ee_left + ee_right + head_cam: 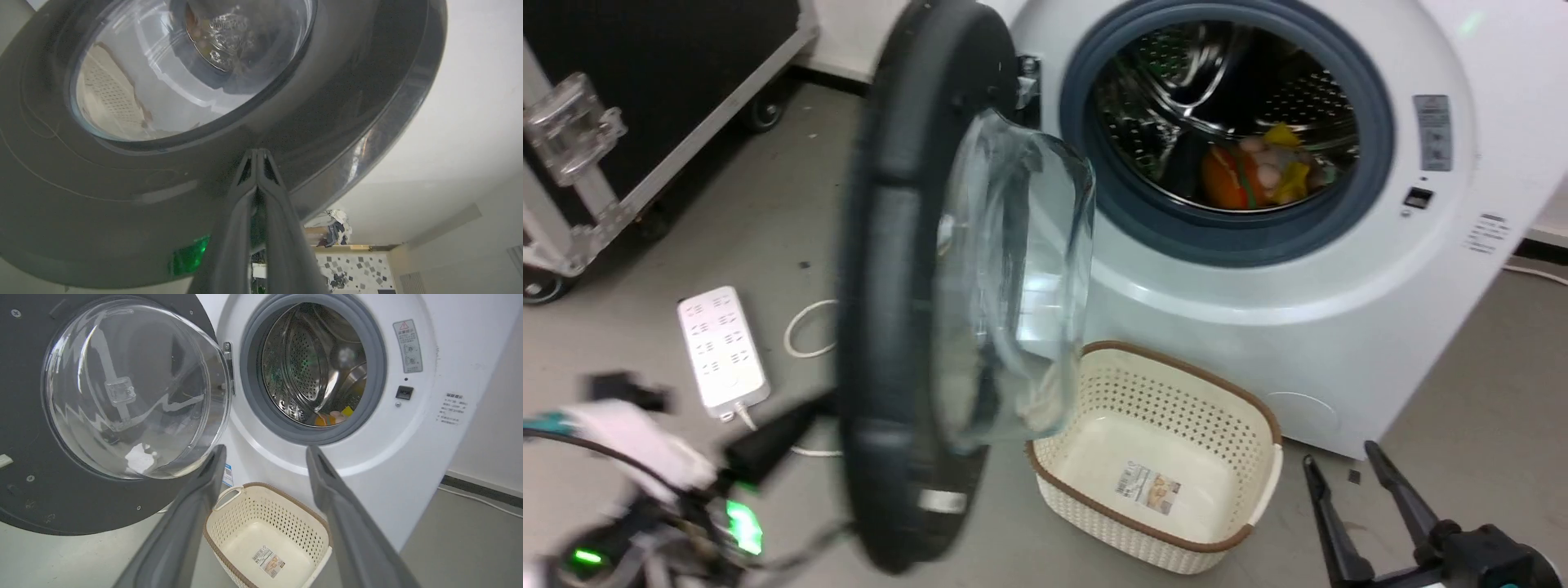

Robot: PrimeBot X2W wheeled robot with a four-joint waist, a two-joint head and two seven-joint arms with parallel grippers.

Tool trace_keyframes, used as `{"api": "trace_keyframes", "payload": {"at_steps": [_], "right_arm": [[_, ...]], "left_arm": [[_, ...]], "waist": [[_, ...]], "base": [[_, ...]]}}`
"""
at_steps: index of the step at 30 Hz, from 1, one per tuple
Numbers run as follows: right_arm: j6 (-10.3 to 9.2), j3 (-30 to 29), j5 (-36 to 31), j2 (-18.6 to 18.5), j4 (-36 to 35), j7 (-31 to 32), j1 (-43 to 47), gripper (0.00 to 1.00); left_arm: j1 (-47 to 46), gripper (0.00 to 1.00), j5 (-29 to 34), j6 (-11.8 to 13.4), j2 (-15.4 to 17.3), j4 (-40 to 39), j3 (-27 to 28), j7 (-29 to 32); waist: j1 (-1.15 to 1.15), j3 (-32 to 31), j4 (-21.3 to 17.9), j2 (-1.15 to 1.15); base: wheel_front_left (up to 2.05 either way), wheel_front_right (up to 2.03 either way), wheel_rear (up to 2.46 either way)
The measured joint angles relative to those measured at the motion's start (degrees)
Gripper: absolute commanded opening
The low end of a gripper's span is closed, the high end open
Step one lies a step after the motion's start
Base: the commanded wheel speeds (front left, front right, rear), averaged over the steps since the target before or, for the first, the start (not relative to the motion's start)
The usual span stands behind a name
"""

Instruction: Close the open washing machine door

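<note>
— State of the washing machine door (882, 327)?
— Open. Standing well out from the hinge (1027, 82) at the left of the drum (1192, 73), nearly edge-on from the head, glass bowl (1029, 245) bulging toward the washing machine (1339, 327).
— And the left gripper (258, 152)?
— Closed, fingers (229, 228) pressed flat together. Tips up against the glossy black rim (122, 196) on the door's outer face, just below the glass. Blurred in the head view, low on the left beside the door.
— And the right gripper (266, 448)?
— Spread wide, holding nothing. Low on the right, well apart from the door, pointing at the machine's front.
— Inside the drum?
— Orange and yellow laundry (1258, 171) at the bottom, ringed by the grey gasket (1376, 155).
— Down on the floor (1486, 425)?
— Cream basket (1160, 392) with a brown rim and a label inside, just in front of the machine, beneath the door's glass. White power strip (721, 347) farther left — beyond it a black case (645, 82) on wheels.
</note>
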Motion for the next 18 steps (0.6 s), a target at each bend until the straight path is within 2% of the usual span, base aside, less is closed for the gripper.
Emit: {"api": "trace_keyframes", "payload": {"at_steps": [3, 6, 12, 18], "right_arm": [[0.00, -0.9, -0.2, 0.1, -0.1, 0.0, 0.1, 1.00], [0.00, -0.9, -0.2, 0.1, -0.2, 0.3, 0.1, 1.00], [0.00, -0.9, -0.6, -0.4, -1.4, 1.5, 0.0, 1.00], [0.00, -0.6, -0.5, -1.6, -2.6, 2.1, -1.1, 1.00]], "left_arm": [[3.5, 0.00, -1.3, 0.0, -2.7, -2.8, -4.6, -0.2], [6.5, 0.00, -2.6, -0.2, -3.5, -3.5, -9.8, -3.6], [8.5, 0.00, -10.9, -2.7, -3.5, -1.3, -23.3, -17.7], [3.9, 0.00, -16.6, -6.9, -3.5, 4.6, -34.0, -30.3]], "waist": [[0.00, 0.0, -1.3, 0.00], [0.00, 0.3, -2.9, 0.00], [0.01, 1.8, -7.7, 0.00], [0.01, 4.8, -13.9, 0.00]], "base": [[0.00, 0.00, 0.00], [0.00, 0.00, 0.00], [0.00, 0.00, 0.00], [0.00, 0.00, 0.00]]}}
